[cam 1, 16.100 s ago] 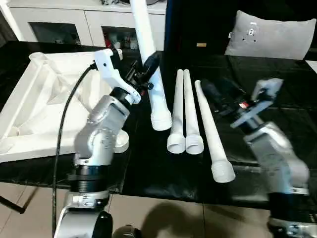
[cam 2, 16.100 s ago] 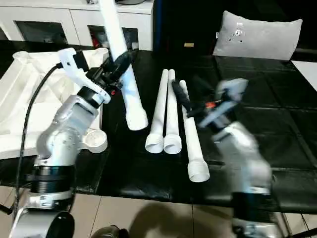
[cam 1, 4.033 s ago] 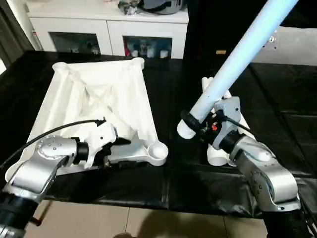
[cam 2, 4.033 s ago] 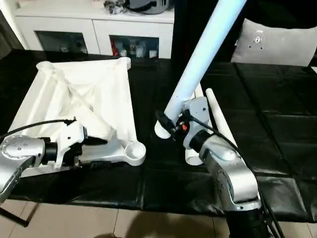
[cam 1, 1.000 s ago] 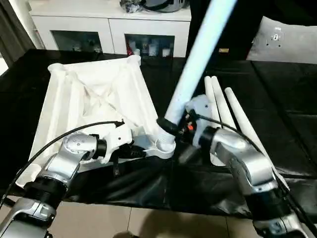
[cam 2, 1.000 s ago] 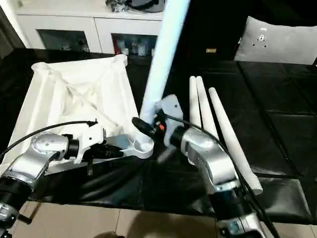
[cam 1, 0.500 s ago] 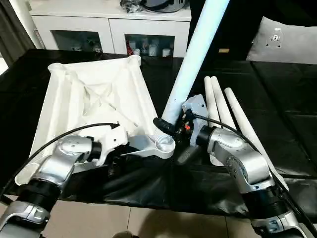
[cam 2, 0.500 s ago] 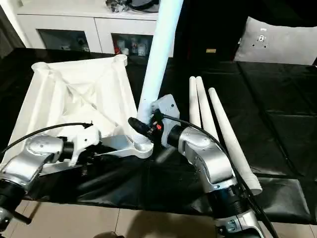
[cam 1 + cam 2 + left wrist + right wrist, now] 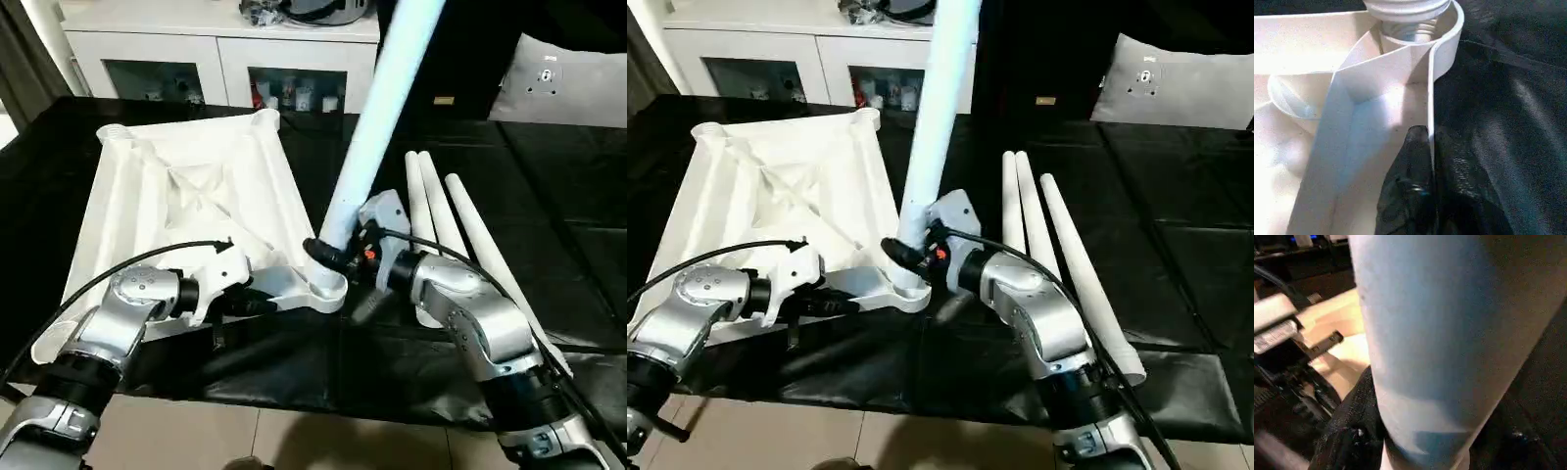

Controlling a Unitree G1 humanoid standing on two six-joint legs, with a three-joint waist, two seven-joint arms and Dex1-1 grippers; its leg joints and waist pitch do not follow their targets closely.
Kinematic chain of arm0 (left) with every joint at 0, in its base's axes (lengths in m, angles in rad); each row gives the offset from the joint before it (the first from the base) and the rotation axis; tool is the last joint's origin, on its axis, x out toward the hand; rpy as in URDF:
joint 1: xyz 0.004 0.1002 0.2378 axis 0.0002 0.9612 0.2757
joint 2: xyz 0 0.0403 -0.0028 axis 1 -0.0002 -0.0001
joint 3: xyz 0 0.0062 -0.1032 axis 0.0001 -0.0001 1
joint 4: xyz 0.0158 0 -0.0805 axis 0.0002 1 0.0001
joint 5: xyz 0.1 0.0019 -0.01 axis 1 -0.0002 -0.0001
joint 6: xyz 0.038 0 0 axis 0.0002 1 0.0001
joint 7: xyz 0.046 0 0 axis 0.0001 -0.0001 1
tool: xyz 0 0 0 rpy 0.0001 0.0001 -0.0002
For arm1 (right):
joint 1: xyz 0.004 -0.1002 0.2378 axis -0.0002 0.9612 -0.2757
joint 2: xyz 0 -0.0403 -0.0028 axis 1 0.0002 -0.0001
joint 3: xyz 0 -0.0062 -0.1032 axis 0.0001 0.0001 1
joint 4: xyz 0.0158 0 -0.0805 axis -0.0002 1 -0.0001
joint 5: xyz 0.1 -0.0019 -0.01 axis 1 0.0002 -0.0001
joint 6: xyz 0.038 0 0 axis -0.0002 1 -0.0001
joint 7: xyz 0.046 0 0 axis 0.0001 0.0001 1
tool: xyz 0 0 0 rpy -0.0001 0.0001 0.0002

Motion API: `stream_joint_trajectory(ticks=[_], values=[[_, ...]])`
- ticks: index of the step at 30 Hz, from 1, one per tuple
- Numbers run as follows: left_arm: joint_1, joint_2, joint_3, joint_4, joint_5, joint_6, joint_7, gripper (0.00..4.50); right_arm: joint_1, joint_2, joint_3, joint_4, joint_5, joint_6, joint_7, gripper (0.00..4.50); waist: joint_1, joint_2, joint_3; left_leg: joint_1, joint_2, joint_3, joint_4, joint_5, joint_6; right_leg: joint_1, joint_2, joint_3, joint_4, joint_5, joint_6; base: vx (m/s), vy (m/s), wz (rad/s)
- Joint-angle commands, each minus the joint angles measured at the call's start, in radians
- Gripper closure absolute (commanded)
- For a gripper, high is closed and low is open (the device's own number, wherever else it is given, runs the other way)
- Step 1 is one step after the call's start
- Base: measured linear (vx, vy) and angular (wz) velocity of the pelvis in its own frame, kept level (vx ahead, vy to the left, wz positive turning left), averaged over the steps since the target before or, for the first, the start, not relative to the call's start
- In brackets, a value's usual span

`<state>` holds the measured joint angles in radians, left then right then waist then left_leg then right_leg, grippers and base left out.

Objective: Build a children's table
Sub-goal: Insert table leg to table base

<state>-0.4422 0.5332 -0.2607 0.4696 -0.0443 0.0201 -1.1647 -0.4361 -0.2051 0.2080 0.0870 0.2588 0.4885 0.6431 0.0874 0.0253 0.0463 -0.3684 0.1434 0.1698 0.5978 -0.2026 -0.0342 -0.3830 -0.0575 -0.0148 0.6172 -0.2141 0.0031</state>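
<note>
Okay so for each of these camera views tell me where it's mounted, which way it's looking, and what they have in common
Left and right eye views: on the head, looking forward and down at the upturned table top, three loose legs and both silver forearms.
Left wrist view: along the left gripper, shut on the top's rim beside the corner socket.
Right wrist view: along the right gripper, closed around the standing leg.
Shared: both eye views show the one scene; both wrist views show part of that leg.
</note>
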Motion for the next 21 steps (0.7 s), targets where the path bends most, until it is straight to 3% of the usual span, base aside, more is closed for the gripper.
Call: stream_joint_trajectory(ticks=[1,14,18,21], values=[[0.011,-0.008,-0.028,0.030,0.025,-0.002,0.004,4.50,-0.029,-0.014,0.018,0.016,-0.018,0.042,0.010,2.62,-0.001,-0.001,-0.053,0.018,0.079,-0.028,-0.087,-0.202,-0.030,0.027,-0.092,0.044,-0.065,-0.132,-0.225,0.000,0.000,0.00],[0.004,-0.026,-0.095,-0.005,0.062,-0.081,-0.053,4.50,-0.076,-0.052,0.064,0.082,-0.030,0.132,0.079,2.62,0.002,-0.003,-0.054,0.020,0.083,-0.027,-0.086,-0.190,-0.028,0.028,-0.093,0.042,-0.061,-0.089,-0.234,0.000,0.000,0.00],[-0.011,-0.035,-0.108,0.002,0.073,-0.101,-0.059,4.50,-0.082,-0.067,0.077,0.088,-0.039,0.144,0.092,2.62,0.002,-0.011,-0.055,0.021,0.084,-0.024,-0.085,-0.182,-0.024,0.028,-0.093,0.041,-0.061,-0.084,-0.235,0.000,0.000,0.00],[-0.023,-0.039,-0.118,0.003,0.078,-0.121,-0.075,4.50,-0.084,-0.080,0.077,0.086,-0.034,0.166,0.108,2.62,0.003,-0.008,-0.055,0.022,0.084,-0.024,-0.085,-0.185,-0.027,0.027,-0.092,0.042,-0.062,-0.091,-0.231,0.000,0.000,0.00]])
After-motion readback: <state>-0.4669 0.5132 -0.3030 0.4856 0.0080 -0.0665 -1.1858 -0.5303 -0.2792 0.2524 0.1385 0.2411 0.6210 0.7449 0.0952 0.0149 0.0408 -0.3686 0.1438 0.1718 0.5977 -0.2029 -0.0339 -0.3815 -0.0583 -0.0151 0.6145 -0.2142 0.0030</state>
